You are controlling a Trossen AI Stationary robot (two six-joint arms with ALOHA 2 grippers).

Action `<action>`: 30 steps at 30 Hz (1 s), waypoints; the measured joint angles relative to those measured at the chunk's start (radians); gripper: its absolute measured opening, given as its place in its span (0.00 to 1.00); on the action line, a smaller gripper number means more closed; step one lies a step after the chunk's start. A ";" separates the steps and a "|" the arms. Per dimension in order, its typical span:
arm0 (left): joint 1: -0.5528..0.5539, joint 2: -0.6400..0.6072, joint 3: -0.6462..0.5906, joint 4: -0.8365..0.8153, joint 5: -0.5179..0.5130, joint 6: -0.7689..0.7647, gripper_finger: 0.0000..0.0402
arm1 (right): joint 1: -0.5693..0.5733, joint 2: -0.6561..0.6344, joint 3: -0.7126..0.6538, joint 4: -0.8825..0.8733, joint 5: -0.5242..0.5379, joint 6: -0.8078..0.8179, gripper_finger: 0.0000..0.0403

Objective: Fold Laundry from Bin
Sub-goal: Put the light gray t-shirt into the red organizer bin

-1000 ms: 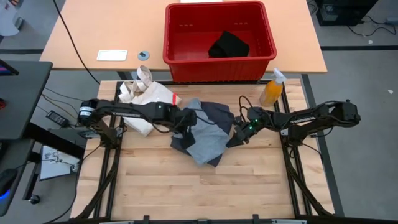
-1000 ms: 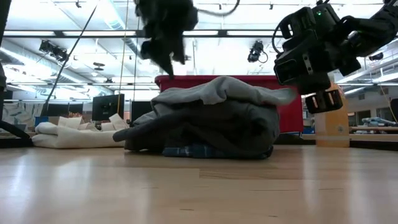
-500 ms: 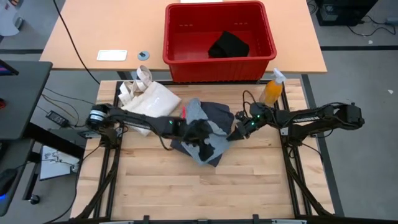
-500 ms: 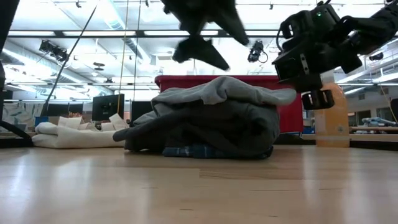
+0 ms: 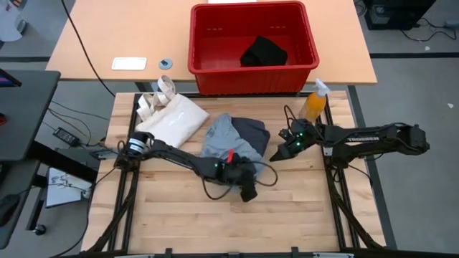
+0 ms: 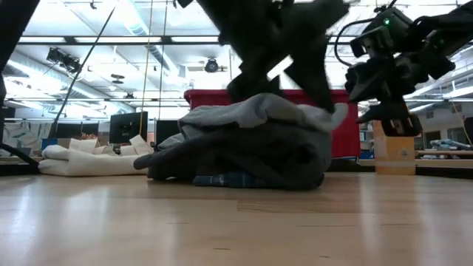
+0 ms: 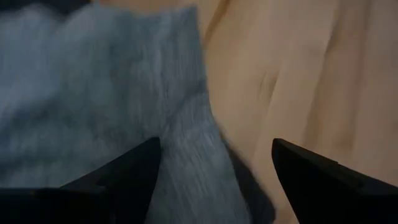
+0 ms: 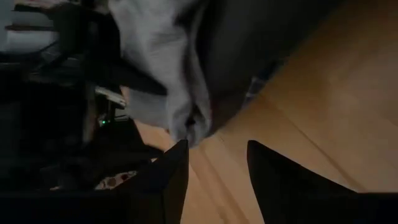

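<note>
So the left tool (image 5: 248, 192) is down at the near edge of the laundry pile (image 5: 233, 143), fingers spread wide apart with nothing between them; the wrist view shows the light grey piece (image 7: 93, 112) right under one finger and bare wood under the other. The right tool (image 5: 277, 153) sits just off the pile's right side, fingers a bit apart and not clamped on anything, pointing at the folds of the dark charcoal piece (image 8: 261, 43). The pile itself is a heap in the middle of the wooden desk (image 5: 179, 222), light grey on top, charcoal underneath, and from the low view you can spot a strip of the blue plaid shirt (image 6: 222, 179) peeking out at the bottom. The red bin (image 5: 252, 80) is on the tan desk behind, with a black piece (image 5: 263, 52) lying inside. A cream tote bag (image 5: 168, 118) lies left of the pile and an orange spray bottle (image 5: 314, 102) stands near the bin's right corner.
</note>
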 joint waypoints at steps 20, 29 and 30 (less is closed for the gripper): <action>-0.117 -0.078 -0.011 -0.370 0.443 -0.133 0.78 | 0.068 -0.100 0.002 0.096 0.129 -0.009 0.42; -0.164 -0.135 0.033 -0.305 0.293 -0.134 0.78 | 0.074 -0.098 0.002 0.105 0.087 -0.022 0.42; -0.179 -0.136 0.033 -0.287 0.240 -0.107 0.78 | 0.074 -0.097 0.002 0.112 0.084 -0.026 0.42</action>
